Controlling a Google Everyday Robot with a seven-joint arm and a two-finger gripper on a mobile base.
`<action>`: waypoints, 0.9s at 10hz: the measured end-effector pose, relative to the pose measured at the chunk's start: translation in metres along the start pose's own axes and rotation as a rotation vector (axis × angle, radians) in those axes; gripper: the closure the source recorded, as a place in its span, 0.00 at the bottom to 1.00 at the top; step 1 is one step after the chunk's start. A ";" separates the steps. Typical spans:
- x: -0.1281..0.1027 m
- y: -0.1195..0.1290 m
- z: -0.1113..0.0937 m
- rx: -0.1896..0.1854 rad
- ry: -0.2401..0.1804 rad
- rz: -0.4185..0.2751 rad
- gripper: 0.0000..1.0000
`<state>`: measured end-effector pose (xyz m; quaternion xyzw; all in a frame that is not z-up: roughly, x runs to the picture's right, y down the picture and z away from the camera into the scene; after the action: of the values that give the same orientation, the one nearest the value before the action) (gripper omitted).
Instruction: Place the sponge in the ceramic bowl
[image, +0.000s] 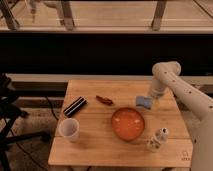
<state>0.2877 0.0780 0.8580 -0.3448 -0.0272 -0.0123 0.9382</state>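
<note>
Wooden table (95, 146): one ceramic bowl (128, 125), one cup (69, 129), one sponge (144, 102) in clamped jaws just beyond the bowl.

place: lab-like test area | evidence: lone wooden table (100, 150); tripod (10, 115) on bare floor; glazed railing (110, 12) behind

pincer (151, 96) at sponge (144, 102), tip hidden | arm (186, 96) cut off right

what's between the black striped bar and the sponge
A small red item lies between the black striped bar and the sponge, seen in the camera view; the gripper is at the sponge.
</note>
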 end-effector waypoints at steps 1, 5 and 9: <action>0.000 0.006 0.003 -0.009 0.000 -0.004 0.98; -0.015 0.008 0.002 -0.004 0.006 -0.022 0.98; -0.011 0.011 0.005 -0.015 0.008 -0.019 0.98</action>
<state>0.2773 0.0899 0.8539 -0.3513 -0.0264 -0.0227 0.9356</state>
